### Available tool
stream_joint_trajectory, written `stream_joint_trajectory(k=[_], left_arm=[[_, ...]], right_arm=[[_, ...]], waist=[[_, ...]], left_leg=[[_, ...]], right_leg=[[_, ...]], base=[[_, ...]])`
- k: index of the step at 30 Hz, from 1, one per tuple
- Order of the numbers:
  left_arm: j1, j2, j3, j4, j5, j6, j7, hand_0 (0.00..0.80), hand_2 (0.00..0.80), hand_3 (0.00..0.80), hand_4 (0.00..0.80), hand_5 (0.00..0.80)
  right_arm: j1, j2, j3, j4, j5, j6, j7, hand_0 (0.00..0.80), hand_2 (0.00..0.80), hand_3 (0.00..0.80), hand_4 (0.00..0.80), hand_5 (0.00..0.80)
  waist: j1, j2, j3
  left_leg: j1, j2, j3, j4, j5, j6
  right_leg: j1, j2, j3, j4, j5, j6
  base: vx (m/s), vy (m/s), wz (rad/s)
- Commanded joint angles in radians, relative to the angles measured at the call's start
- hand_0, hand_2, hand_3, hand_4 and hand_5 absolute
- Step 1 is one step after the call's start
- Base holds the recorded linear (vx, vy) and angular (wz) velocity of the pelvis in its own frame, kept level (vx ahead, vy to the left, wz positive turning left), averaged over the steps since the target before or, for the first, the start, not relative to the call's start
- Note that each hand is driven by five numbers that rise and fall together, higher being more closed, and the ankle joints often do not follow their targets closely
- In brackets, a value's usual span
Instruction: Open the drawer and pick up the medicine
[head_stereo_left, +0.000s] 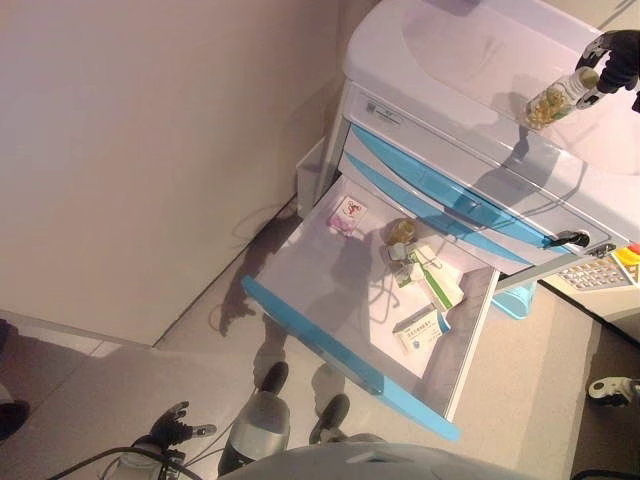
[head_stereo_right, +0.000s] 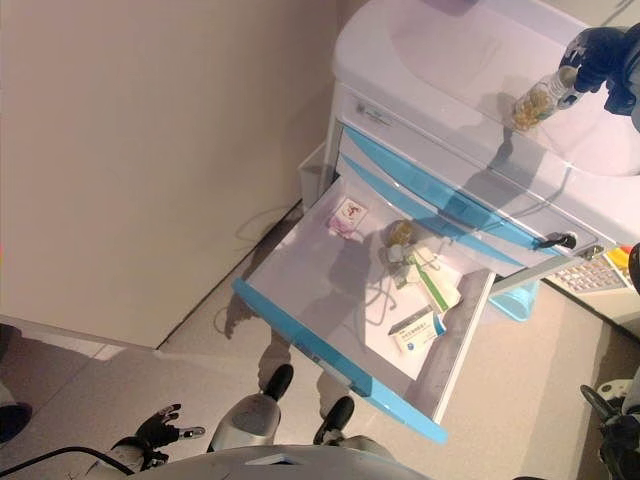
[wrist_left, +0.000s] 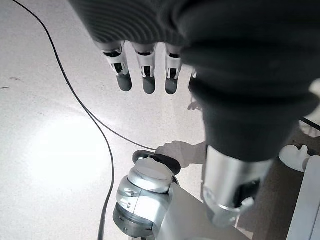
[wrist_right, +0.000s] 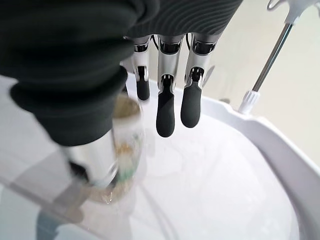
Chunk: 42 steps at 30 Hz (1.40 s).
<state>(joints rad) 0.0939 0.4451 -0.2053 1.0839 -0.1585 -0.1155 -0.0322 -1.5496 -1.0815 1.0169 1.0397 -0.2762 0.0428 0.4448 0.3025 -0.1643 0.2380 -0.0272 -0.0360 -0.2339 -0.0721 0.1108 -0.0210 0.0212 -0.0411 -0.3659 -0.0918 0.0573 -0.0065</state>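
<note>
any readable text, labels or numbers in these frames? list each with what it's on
None can be read.
Label strip on the cart: too small.
Green and white box in the open drawer: print blurred.
Pink packet: blurred.
Pill bottle in the right hand: no legible label.
Keypad: keys unreadable.

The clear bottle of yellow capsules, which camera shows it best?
The left eye view: the clear bottle shows whole, held by the right robot hand over the cabinet top. The right eye view shows it much the same. The right wrist view shows it blurred behind the thumb; the left wrist view misses it.
</note>
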Motion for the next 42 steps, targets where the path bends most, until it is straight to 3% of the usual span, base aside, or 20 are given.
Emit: stream_joint_trajectory(k=[1,18,25,31,33,36,40,42], left_arm=[[0.015,0.050,-0.028,0.003,-0.017,-0.017,0.001,0.000,0.000,0.000,0.000,0.000],[0.016,0.043,-0.041,0.012,-0.020,-0.024,-0.001,0.000,0.000,0.000,0.000,0.000],[0.017,0.042,-0.035,0.009,-0.008,-0.021,-0.001,0.000,0.000,0.000,0.000,0.000],[0.016,0.035,-0.030,0.022,0.021,-0.013,-0.005,0.000,0.000,0.000,0.000,0.000],[0.010,0.023,-0.032,0.046,0.037,-0.019,-0.011,0.000,0.000,0.000,0.000,0.000],[0.002,0.014,-0.043,0.072,0.051,-0.034,-0.015,0.000,0.000,0.000,0.000,0.000],[-0.014,-0.003,-0.072,0.084,0.071,-0.032,-0.018,0.000,0.000,0.000,0.000,0.000],[-0.029,-0.012,-0.089,0.080,0.076,-0.016,-0.026,0.000,0.000,0.000,0.000,0.000]], right_arm=[[-0.141,-0.021,0.093,0.005,0.010,0.008,-0.049,0.000,0.000,0.000,0.000,0.000],[-0.090,-0.037,0.004,-0.054,0.046,-0.032,-0.329,0.000,0.000,0.000,0.000,0.000],[-0.063,-0.047,-0.024,-0.094,0.170,-0.045,-0.268,0.000,0.000,0.000,0.000,0.000],[0.013,-0.057,-0.122,-0.138,0.436,-0.070,-0.208,0.000,0.000,0.000,0.000,0.000],[0.092,-0.061,-0.261,-0.166,0.607,-0.066,-0.285,0.000,0.000,0.000,0.000,0.000],[0.219,-0.067,-0.476,-0.193,0.742,-0.133,-0.484,0.000,0.000,0.000,0.000,0.000],[0.427,-0.043,-0.806,-0.249,0.930,-0.282,-0.720,0.000,0.000,0.000,0.000,0.000],[0.573,0.008,-0.973,-0.307,1.021,-0.358,-0.780,0.000,0.000,0.000,0.000,0.000]], waist=[[0.013,-0.024,0.003],[0.007,-0.012,-0.001],[-0.001,-0.012,-0.001],[-0.023,-0.007,-0.017],[-0.045,0.006,-0.027],[-0.069,0.020,-0.041],[-0.112,0.047,-0.067],[-0.138,0.070,-0.077]], left_leg=[[0.008,-0.037,0.024,-0.007,-0.080,0.021],[0.012,-0.039,0.026,-0.004,-0.087,0.023],[0.016,-0.037,0.032,-0.004,-0.090,0.022],[0.030,-0.036,0.047,-0.008,-0.092,0.022],[0.044,-0.033,0.062,-0.009,-0.099,0.022],[0.061,-0.030,0.087,-0.009,-0.115,0.024],[0.076,-0.028,0.121,-0.008,-0.134,0.030],[0.087,-0.029,0.136,-0.008,-0.144,0.036]], right_leg=[[0.049,0.006,0.036,0.066,-0.081,0.044],[0.047,0.003,0.043,0.068,-0.080,0.052],[0.047,0.001,0.047,0.067,-0.078,0.055],[0.055,0.000,0.055,0.069,-0.080,0.054],[0.060,-0.002,0.065,0.074,-0.082,0.057],[0.065,-0.002,0.083,0.079,-0.088,0.062],[0.059,-0.010,0.105,0.087,-0.088,0.076],[0.056,-0.016,0.122,0.093,-0.088,0.083]], base=[[0.000,0.000,0.00],[0.002,0.000,0.00],[0.000,0.000,0.00],[-0.010,0.004,-0.04],[-0.010,0.012,-0.06],[-0.012,-0.004,-0.05],[-0.028,-0.013,-0.17],[-0.033,0.004,-0.27]])
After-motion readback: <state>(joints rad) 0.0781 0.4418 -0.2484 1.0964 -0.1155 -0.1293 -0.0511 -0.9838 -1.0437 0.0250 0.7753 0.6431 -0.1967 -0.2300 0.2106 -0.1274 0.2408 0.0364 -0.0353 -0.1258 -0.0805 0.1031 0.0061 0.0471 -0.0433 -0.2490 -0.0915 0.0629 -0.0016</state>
